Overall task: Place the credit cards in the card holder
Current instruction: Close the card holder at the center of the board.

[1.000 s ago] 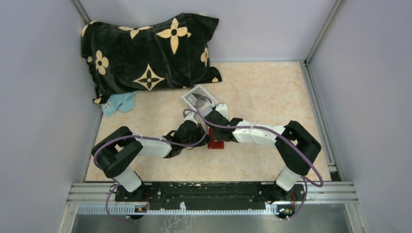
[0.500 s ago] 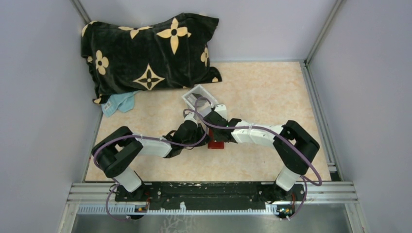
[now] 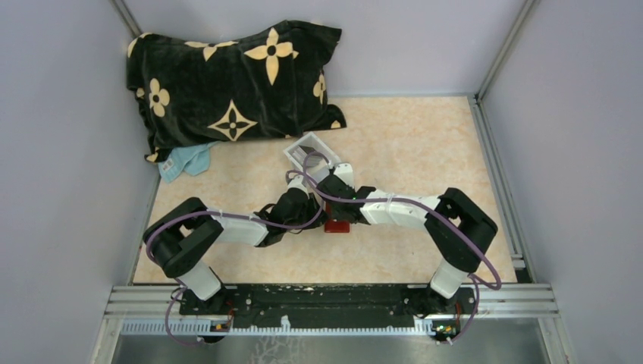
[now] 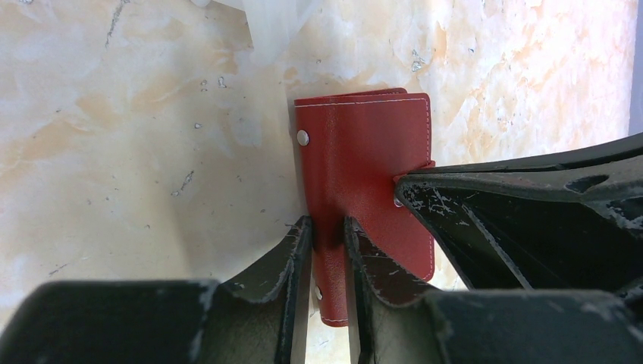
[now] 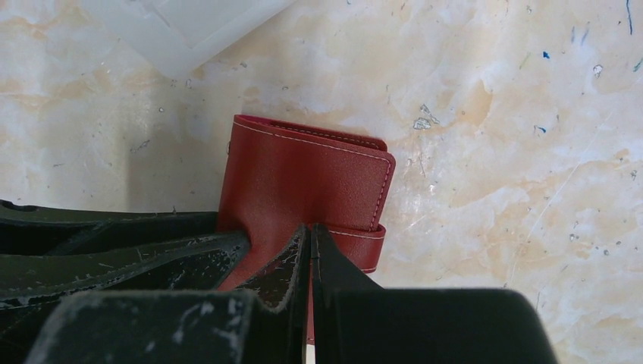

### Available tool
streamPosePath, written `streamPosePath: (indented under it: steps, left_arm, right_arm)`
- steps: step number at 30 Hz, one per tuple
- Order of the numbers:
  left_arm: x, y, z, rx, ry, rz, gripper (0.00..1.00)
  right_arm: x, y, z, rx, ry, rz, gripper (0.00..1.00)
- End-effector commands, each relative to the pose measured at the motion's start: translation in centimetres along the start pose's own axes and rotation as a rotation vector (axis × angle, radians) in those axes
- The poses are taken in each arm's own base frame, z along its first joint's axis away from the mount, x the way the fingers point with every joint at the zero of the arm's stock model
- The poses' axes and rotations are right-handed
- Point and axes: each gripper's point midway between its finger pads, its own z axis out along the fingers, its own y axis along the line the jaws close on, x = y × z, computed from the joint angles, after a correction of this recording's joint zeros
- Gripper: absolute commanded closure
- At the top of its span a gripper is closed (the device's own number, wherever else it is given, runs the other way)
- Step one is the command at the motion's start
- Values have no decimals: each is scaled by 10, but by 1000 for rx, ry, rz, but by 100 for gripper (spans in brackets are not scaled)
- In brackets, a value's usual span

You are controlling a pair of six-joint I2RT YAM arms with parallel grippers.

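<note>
The red card holder (image 4: 364,152) lies closed on the marble-patterned table, between the two grippers in the top view (image 3: 338,226). My left gripper (image 4: 327,236) is part open on the holder's left edge, with red leather pinched between its fingers. My right gripper (image 5: 312,241) is shut, its fingers pressed together on the holder's closure strap (image 5: 356,236). The holder's front face shows in the right wrist view (image 5: 303,178). In the top view both grippers meet over the holder, left (image 3: 317,217) and right (image 3: 334,209). No credit cards are in view.
A small white plastic tray (image 3: 309,149) stands just behind the grippers and also shows in the right wrist view (image 5: 189,26). A black pillow with tan flowers (image 3: 235,83) and a light blue cloth (image 3: 186,161) lie at the back left. Walls enclose the table.
My right arm has shifted slightly left and nearer over the holder. My left arm and the holder have stayed put.
</note>
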Motion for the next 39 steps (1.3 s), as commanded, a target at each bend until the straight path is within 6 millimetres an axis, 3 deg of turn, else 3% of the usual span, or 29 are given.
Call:
streamPosePath:
  steps: [1,17,20,33,39]
  left_arm:
    - [25,22,-2,-60,79,9,73]
    - [25,23,-4,-66,83,-5,74]
    - [25,24,-4,-74,82,-8,74]
    - [26,21,-3,-83,98,-36,75]
    - [27,18,-2,-76,107,-50,75]
  right_arm:
    - [27,8,4,-20,57,-8,100]
    - [63,-9,7,33,57,59,100]
    - [61,-12,1,29,25,88,100]
    - [82,-23,3,28,-16,182,100]
    - [112,-28,15,53,-10,216,100]
